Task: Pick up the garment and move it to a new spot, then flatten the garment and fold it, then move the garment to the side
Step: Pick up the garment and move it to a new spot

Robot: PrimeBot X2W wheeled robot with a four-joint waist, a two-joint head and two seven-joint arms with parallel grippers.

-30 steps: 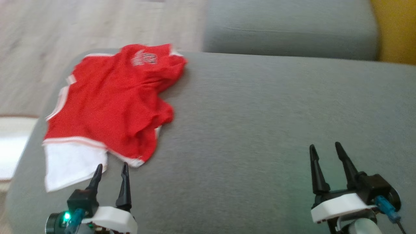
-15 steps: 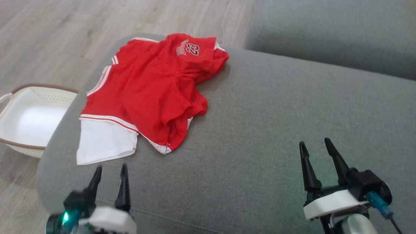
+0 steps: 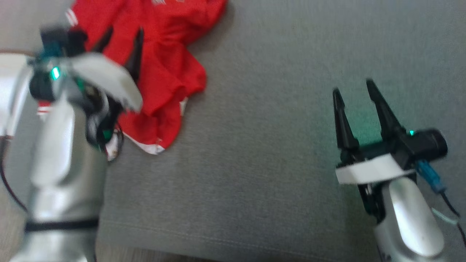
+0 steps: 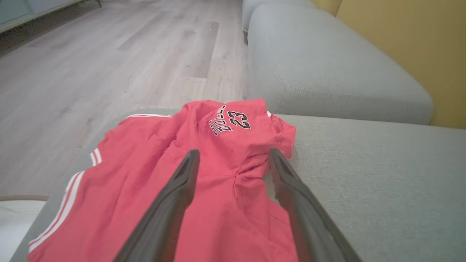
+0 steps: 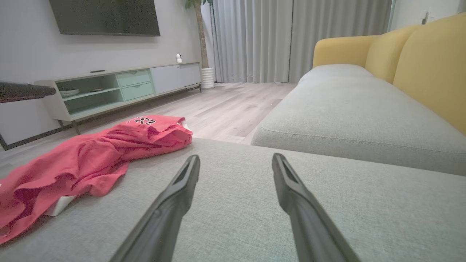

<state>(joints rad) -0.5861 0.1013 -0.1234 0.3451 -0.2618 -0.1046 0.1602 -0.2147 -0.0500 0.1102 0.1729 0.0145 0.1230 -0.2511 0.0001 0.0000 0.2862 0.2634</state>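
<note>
A red garment with white trim and the number 23 lies crumpled on the left end of the grey sofa seat. My left gripper hangs open above the red cloth, its fingers apart with nothing between them. In the left wrist view the garment spreads under that open left gripper. My right gripper stands open over bare grey cushion well to the right of the cloth. From the right wrist view the garment lies far left of the open right gripper.
A second grey cushion and a yellow backrest lie beyond the seat. Wooden floor runs past the seat's left end, with a TV cabinet against the wall. A pale basket's rim shows at the far left.
The camera has tilted down and shifted. My left arm has risen and reached forward, from short of the garment's white hem to over the red cloth. Both grippers have stayed open.
</note>
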